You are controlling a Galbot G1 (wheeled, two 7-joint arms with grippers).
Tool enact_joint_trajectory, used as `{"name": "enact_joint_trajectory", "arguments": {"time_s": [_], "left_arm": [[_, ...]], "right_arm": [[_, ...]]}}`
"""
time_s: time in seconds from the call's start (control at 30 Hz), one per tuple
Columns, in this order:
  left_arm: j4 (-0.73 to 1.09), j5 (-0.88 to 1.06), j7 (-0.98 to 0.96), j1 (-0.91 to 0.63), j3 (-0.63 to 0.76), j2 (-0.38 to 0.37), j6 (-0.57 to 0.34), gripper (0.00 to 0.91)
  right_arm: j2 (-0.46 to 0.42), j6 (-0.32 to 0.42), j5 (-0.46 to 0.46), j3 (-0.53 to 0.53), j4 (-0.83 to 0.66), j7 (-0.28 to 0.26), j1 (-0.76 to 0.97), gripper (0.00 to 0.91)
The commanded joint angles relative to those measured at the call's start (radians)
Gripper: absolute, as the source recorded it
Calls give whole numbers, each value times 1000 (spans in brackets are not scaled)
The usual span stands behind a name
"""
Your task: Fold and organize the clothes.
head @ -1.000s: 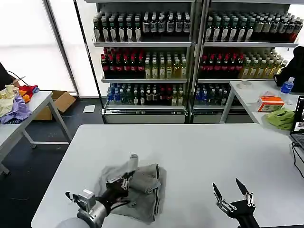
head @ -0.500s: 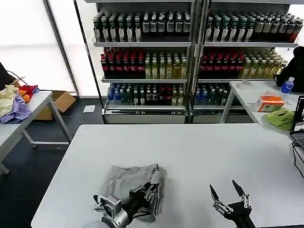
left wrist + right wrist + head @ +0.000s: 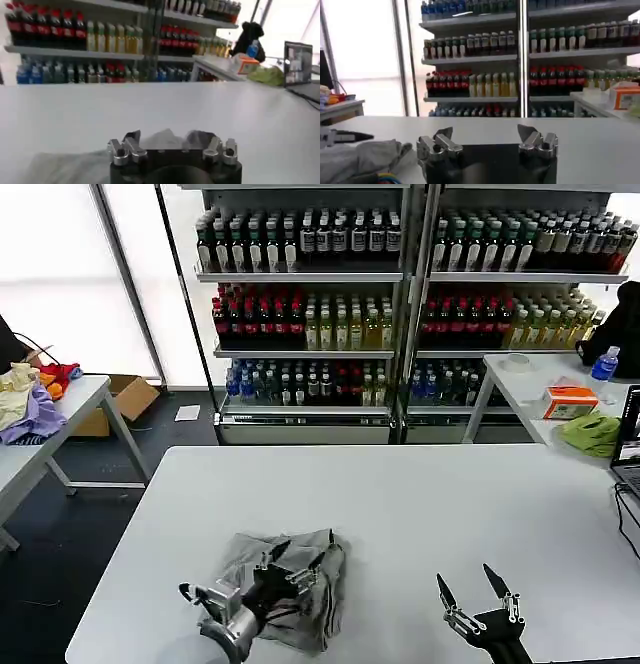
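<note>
- The white table point(image 3: 420, 494) takes up most of the floor in front of the robot, and its wide top is where the folding happens. Behind it run shelves of bottled drinks point(image 3: 300, 314).
- The grey shirt point(image 3: 300, 559) lies folded into a rough, flat square near the table's front edge, on the robot's left side. It is partly doubled over but creased, so I would judge the fold unfinished. From the right wrist view the same shirt point(image 3: 360, 157) sits off to the side, wrinkled.
- The left gripper point(image 3: 285, 567) is over the shirt, fingers spread apart and touching or nearly touching the cloth. It looks placed to press or take a fresh hold, not to carry anything. In the left wrist view its fingertips point(image 3: 131, 136) frame a fold of fabric without pinching it.
- The right gripper point(image 3: 470, 589) waits above bare tabletop, well apart from the shirt, its two fingers open and holding nothing.
</note>
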Motion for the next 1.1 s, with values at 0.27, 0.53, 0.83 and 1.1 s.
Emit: {"name": "enact_joint_trajectory", "arguments": {"time_s": [0.27,0.53,0.83,1.1], "left_arm": [[-23,-10,-6,235,-411,9,92,907],[32,-10,-21,210,-290,-38,122,907],[135,0,-12,173,-228,-57,111,836],[138,-1,1,172,-216,-65,75,10]], "right_arm": [[-7,0,2,-17,0,1,5,907],[-12,-1,2,-13,-7,2,11,907],[-7,2,5,-5,-10,2,8,907],[-2,3,2,-9,-10,2,7,907]]}}
